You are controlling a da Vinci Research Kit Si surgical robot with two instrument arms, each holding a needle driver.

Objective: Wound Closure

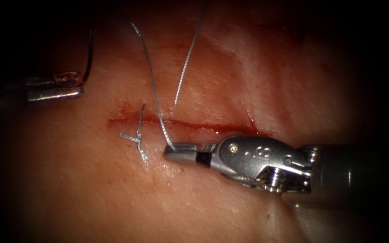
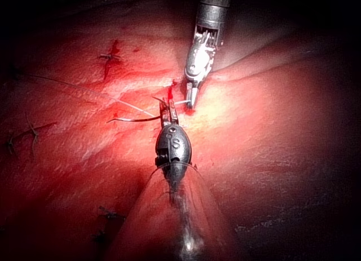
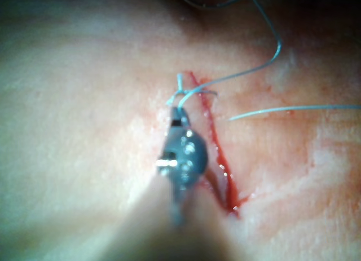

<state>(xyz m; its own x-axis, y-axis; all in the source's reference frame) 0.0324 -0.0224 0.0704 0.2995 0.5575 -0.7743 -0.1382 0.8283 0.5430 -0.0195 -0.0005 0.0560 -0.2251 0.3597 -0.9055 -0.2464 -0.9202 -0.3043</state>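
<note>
Below the cut (image 1: 181,123) in the endoscope view, right tool (image 1: 173,154) came in from the right, jaws closed on the thread (image 1: 151,72) at their tips, just beside the tied stitch (image 1: 136,137). Thread ran up from those jaws over the cut toward the upper left; a second strand (image 1: 187,58) rose from the tissue (image 1: 203,211) above the cut. Right wrist view matched: tool tip (image 3: 179,110) pinched on thread (image 3: 248,72) next to the red cut (image 3: 217,148). Left tool (image 1: 75,83) sat at the far left, well apart from the cut, jaws closed on the needle (image 1: 89,54) near one end, curve arcing upward, needle clear of the tissue. Left wrist view showed left tool (image 2: 166,111) with right tool (image 2: 192,97) tip close by. Red fluid (image 1: 221,128) lined the cut. Stitch ends stuck out below the cut.
</note>
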